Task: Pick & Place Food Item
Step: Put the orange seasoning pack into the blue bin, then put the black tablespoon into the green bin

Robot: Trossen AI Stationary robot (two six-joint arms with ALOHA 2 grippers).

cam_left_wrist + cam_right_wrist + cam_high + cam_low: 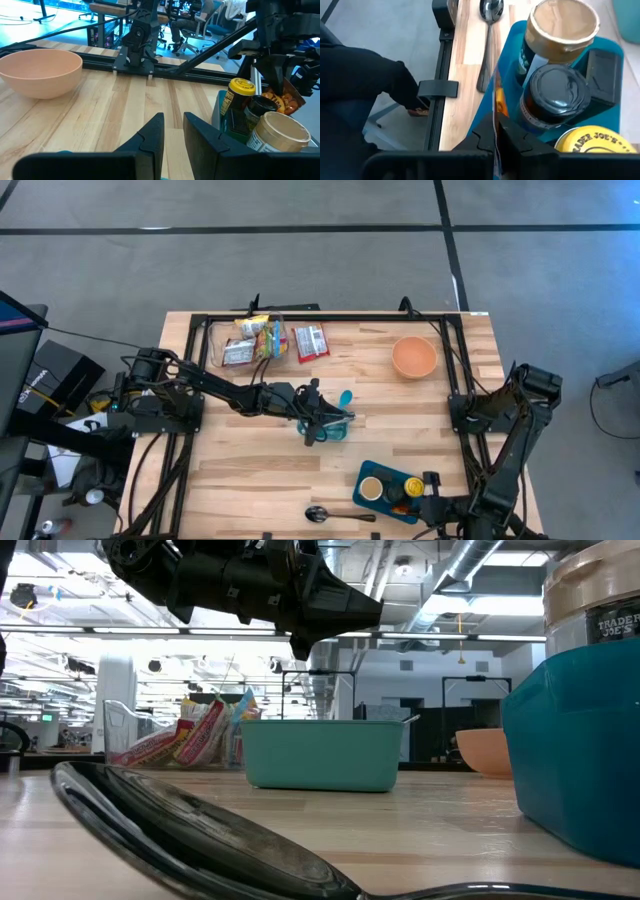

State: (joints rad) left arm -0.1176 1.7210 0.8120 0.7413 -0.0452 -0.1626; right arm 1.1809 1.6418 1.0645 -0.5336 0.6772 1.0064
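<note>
My right gripper [496, 132] is over the blue tray [372, 470] at the table's near right. It is shut on a thin orange snack packet [282, 100]. The tray holds three jars: one with a tan lid [563, 22], one with a black lid [555, 97] and one with a yellow lid [592, 145]. My left gripper [172, 135] hovers level above a small teal tub [320, 755] at mid-table. Its fingers stand a narrow gap apart with nothing between them. The tub rests flat on the wood. My right gripper pinches the packet's top edge [495, 102] between its two fingers, coming from above and slanting down. The packet hangs below the fingers beside the black-lidded jar. Whether its lower end [289, 106] touches the tray I cannot tell.
An orange bowl [414, 357] sits at the far right. More snack packets [258, 340] lie in a clear holder at the far left, with one packet [311, 342] beside it. A spoon [318, 513] lies at the near edge. A black frame rail [300, 317] borders the table.
</note>
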